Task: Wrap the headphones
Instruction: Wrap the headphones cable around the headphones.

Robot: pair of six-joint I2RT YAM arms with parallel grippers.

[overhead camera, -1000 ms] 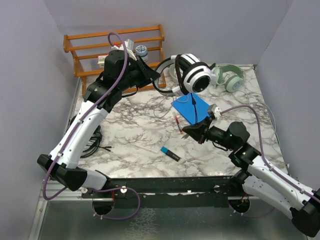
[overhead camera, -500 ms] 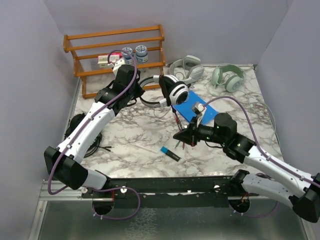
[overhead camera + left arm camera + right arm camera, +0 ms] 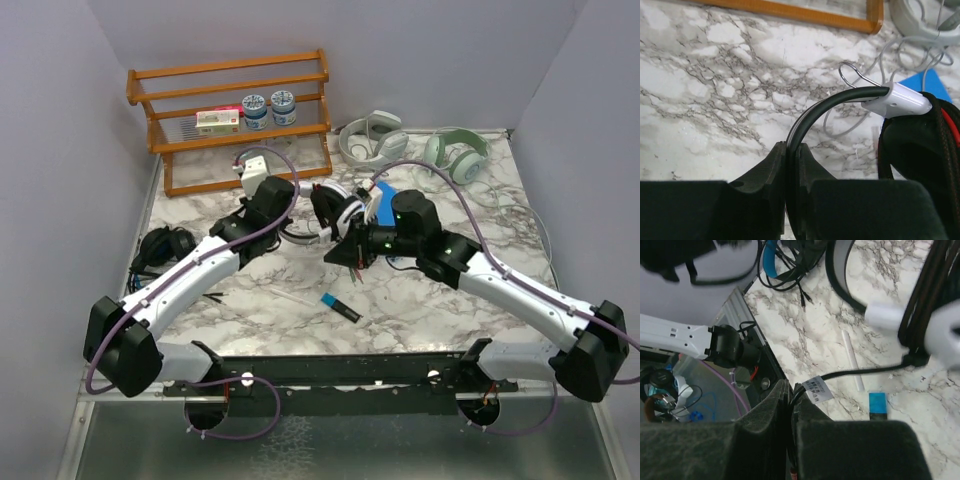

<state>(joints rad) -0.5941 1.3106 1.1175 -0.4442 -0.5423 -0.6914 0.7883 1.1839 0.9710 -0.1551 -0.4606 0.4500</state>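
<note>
Showing the white-and-black headphones (image 3: 340, 208) at the middle of the marble counter (image 3: 470, 330), held between the two arms. The left pincer (image 3: 790, 152) is clamped narrow on the black headband (image 3: 825, 102), which ends in a white slider (image 3: 900, 100) above a black ear cup (image 3: 910, 150). The right pincer (image 3: 789, 392) is closed on the thin black cable (image 3: 860, 372), just beside its white label (image 3: 816, 389). A blue pad (image 3: 384, 198) lies partly hidden behind the headphones. A blue-tipped marker (image 3: 342, 308) and a thin white stick (image 3: 295, 298) lie nearer the arm bases. A black pair (image 3: 165, 245) sits at the counter's left edge. A grey-white pair (image 3: 372, 135) and a pale green pair (image 3: 455, 155) rest at the far edge, right of a wooden rack (image 3: 230, 110).
</note>
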